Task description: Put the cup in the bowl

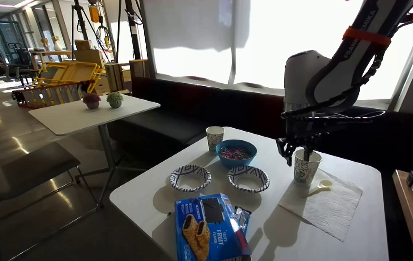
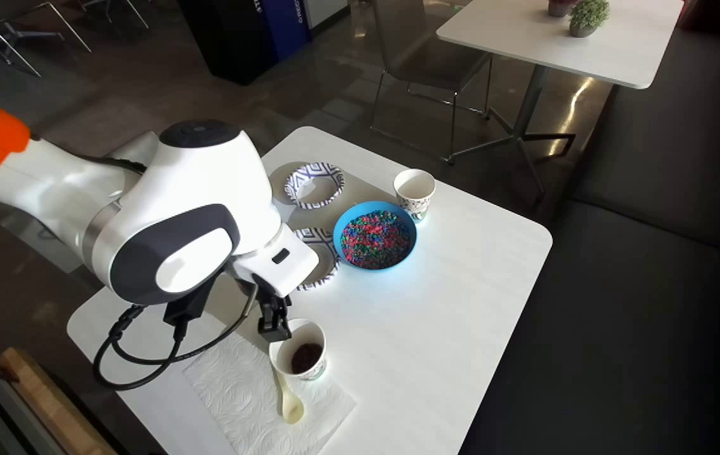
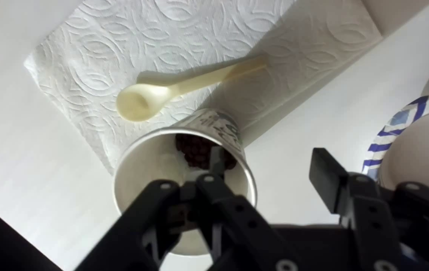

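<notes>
The cup, a tall white patterned paper cup holding dark red beans, stands upright at the paper towel's edge; it also shows in an exterior view and the wrist view. My gripper is open over its rim, also seen in the wrist view. One finger dips into the cup's mouth and the other hangs outside, with the cup's wall between them. The fingers are closing on it. The bowl, a round blue bowl full of coloured beads, stands apart from the cup, also in an exterior view.
A similar paper cup stands right beside the blue bowl. Two paper bowls with patterned rims sit near it. A pale spoon lies on the paper towel by the cup. A blue snack box lies at a table edge.
</notes>
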`<state>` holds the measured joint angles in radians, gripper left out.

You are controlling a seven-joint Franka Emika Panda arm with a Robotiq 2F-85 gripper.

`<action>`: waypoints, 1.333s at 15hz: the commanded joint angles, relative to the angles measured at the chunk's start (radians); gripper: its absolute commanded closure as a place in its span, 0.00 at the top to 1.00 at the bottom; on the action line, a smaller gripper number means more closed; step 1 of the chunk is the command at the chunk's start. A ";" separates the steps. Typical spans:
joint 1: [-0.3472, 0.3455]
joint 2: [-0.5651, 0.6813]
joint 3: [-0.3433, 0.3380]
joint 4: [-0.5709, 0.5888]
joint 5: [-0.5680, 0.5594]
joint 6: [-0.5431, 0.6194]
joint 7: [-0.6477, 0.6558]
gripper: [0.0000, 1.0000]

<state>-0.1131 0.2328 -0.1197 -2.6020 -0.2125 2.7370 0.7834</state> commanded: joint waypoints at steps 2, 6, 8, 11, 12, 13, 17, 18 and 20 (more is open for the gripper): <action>0.076 0.084 -0.067 0.020 0.027 0.119 -0.013 0.41; 0.121 0.111 -0.118 0.020 0.046 0.158 -0.027 0.34; 0.172 0.089 -0.179 0.012 0.022 0.139 0.006 0.16; 0.260 0.026 -0.281 0.008 -0.048 0.101 0.040 0.00; 0.281 0.007 -0.304 0.013 -0.074 0.086 0.047 0.00; 0.306 -0.009 -0.334 0.024 -0.121 0.075 0.057 0.00; 0.307 -0.030 -0.334 0.095 -0.280 0.046 0.046 0.01; 0.297 -0.022 -0.318 0.117 -0.318 0.043 0.036 0.01; 0.281 0.001 -0.301 0.157 -0.380 0.054 0.025 0.01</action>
<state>0.1810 0.2099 -0.4441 -2.4986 -0.5003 2.8153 0.8054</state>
